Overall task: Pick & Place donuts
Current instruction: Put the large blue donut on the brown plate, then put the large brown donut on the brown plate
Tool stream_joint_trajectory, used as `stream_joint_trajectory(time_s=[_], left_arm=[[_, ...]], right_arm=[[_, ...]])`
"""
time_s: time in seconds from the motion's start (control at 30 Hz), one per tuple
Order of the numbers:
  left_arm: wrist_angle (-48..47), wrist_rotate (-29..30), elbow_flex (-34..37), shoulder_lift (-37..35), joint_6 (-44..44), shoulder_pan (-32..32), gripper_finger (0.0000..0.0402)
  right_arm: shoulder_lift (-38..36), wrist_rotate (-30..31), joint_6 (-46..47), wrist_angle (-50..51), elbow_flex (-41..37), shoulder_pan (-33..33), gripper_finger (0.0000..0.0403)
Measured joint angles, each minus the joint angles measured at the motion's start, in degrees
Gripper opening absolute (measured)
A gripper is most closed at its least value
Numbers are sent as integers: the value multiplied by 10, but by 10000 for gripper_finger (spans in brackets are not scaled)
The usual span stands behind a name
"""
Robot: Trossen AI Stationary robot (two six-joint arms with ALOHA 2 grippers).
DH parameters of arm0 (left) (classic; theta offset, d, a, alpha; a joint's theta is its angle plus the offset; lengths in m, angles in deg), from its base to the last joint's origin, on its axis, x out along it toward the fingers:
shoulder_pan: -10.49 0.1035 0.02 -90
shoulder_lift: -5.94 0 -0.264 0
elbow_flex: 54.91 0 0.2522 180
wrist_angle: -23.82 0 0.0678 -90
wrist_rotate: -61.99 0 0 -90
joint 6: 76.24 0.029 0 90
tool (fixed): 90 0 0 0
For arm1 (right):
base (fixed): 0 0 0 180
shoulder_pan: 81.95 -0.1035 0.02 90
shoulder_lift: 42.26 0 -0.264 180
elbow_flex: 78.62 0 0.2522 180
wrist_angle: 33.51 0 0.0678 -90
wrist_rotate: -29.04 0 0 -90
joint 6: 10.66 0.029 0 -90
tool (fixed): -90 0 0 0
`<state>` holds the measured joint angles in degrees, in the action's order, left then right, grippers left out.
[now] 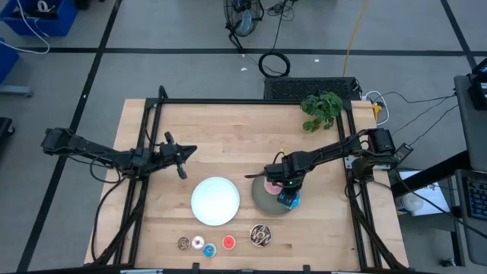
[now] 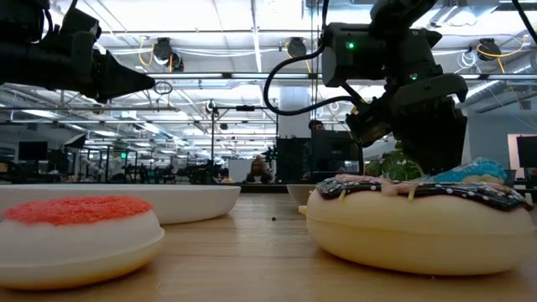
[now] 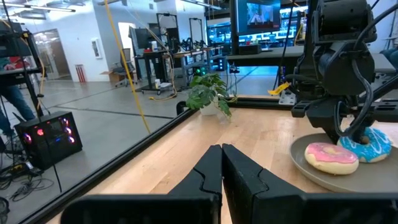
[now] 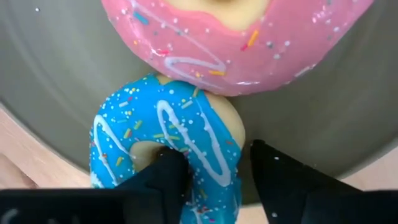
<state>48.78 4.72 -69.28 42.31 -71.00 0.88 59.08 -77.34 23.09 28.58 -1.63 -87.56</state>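
My right gripper [image 4: 214, 171] hangs low over the round grey plate [image 1: 262, 201], its two dark fingers [image 4: 283, 171] parted and straddling one side of the blue-iced ring donut with white drizzle and sprinkles [image 4: 168, 146]; one finger sits in the donut's hole and the other outside its rim, so the grip looks slackened, not clamped. That blue donut lies on the grey plate's near edge, touching the pink-iced sprinkled ring donut [image 4: 239, 40] beside it. Both look like light, rigid toy pieces with smooth, possibly slippery icing; I judge the ring wall, pinched through the hole, to be the surest hold. Beside the grey plate stands a round white plate [image 1: 215, 201], and nearer the table's front edge lie a chocolate-brown sprinkled donut [image 1: 261, 236] and a row of mini donuts [image 1: 205, 244], well apart from the gripper. Open wooden tabletop [image 1: 228, 144] lies behind the plates. My left gripper [image 3: 222, 180] waits off to the left, fingers pressed together and empty.
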Motion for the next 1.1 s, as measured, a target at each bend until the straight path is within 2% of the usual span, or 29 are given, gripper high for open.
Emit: stream_joint_trajectory(time_s=[0.23,0.4,0.67,0.77,0.93,1.1], left_arm=[[0,0,0,0,-2,0,17],[-1,0,0,0,-2,0,17],[-4,0,0,0,-3,0,17],[-4,0,0,0,-5,0,17],[-5,0,0,0,-5,0,17],[-17,0,0,0,-8,0,17]], right_arm=[[-18,3,0,5,-1,11,199],[-45,28,2,2,0,12,200],[-85,34,-2,-2,0,11,200],[-111,72,-23,-13,0,8,200],[-174,178,-86,-71,0,-19,193],[-253,198,-137,-207,-36,-58,183]])
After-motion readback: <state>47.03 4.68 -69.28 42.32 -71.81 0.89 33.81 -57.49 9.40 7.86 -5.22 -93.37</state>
